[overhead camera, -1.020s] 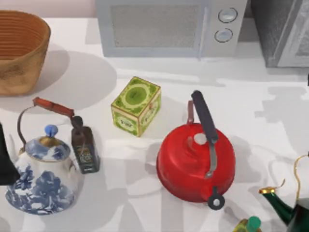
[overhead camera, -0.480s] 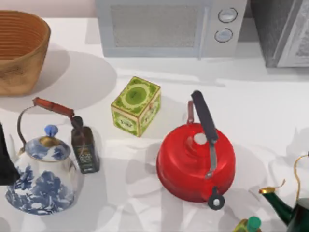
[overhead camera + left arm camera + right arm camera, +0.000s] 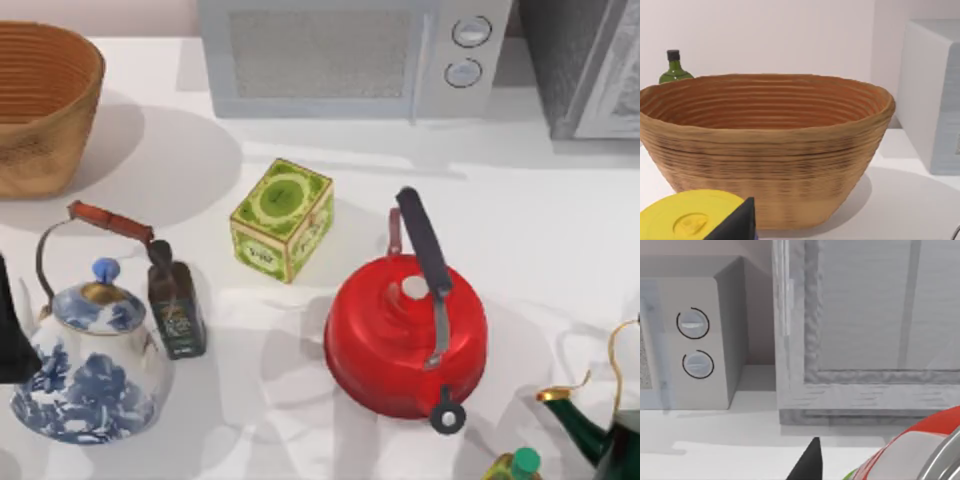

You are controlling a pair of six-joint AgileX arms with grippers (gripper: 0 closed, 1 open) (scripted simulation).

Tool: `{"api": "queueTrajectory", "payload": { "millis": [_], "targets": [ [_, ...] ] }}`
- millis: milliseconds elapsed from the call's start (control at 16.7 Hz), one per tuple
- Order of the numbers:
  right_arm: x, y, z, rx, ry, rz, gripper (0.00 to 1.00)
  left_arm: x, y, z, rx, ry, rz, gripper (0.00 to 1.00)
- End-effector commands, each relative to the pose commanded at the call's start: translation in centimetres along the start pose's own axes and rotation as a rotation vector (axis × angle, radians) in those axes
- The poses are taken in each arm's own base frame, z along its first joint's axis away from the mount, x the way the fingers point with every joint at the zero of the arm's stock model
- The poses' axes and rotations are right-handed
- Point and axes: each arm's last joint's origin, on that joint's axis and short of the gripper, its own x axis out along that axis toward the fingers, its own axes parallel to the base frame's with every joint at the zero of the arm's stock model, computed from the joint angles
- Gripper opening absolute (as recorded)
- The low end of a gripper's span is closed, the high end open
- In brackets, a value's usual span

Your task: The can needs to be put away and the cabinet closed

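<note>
The can point(image 3: 912, 452), red and white with a green patch and a silver rim, sits close under the right wrist camera. My right gripper point(image 3: 875, 472) is shut on it, and one dark fingertip point(image 3: 810, 462) shows beside it. Straight ahead of the can stands the cabinet point(image 3: 860, 375), its pale grey framed door panel facing the camera. In the top view the cabinet point(image 3: 560, 60) is at the back right corner, dark speckled grey with the pale door point(image 3: 620, 80) slanting along its side. My left arm point(image 3: 10, 335) is parked at the table's left edge.
The white microwave point(image 3: 330, 55) stands left of the cabinet. A red kettle point(image 3: 405, 335), green tea tin point(image 3: 282, 220), dark bottle point(image 3: 177, 310), blue-white teapot point(image 3: 90, 365) and green kettle point(image 3: 600, 430) crowd the table. A woven basket point(image 3: 40, 105) sits back left.
A dark bit of the right arm at the top view's right edge has left the picture. Shadows on the table's right side have shifted. The objects on the table have not moved.
</note>
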Motion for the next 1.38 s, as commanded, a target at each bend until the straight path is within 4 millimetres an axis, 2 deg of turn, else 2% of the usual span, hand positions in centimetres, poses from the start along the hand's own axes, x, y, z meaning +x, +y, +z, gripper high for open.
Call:
{"api": "queueTrajectory", "payload": {
  "millis": [360,480,600,720,900,1200,1380],
  "targets": [
    [0.0,0.0,0.2,0.002,0.010,0.001,0.00,0.0,0.0,0.0,0.000,0.000,0.000,1.00],
    [0.1,0.1,1.5,0.000,0.027,-0.002,0.00,0.0,0.0,0.0,0.000,0.000,0.000,1.00],
    [0.3,0.2,3.7,-0.004,0.051,-0.001,0.00,0.0,0.0,0.0,0.000,0.000,0.000,1.00],
    [0.8,0.4,7.0,-0.009,0.070,0.003,0.00,0.0,0.0,0.0,0.000,0.000,0.000,1.00],
    [2.4,0.9,13.6,-0.015,0.078,0.010,0.00,0.0,0.0,0.0,0.000,0.000,0.000,1.00],
    [6.9,2.2,24.8,-0.014,0.051,0.019,0.00,0.0,0.0,0.0,0.000,0.000,0.000,1.00],
    [10.0,3.2,29.9,-0.009,0.026,0.017,0.00,0.0,0.0,0.0,0.000,0.000,0.000,1.00]
  ]
}}
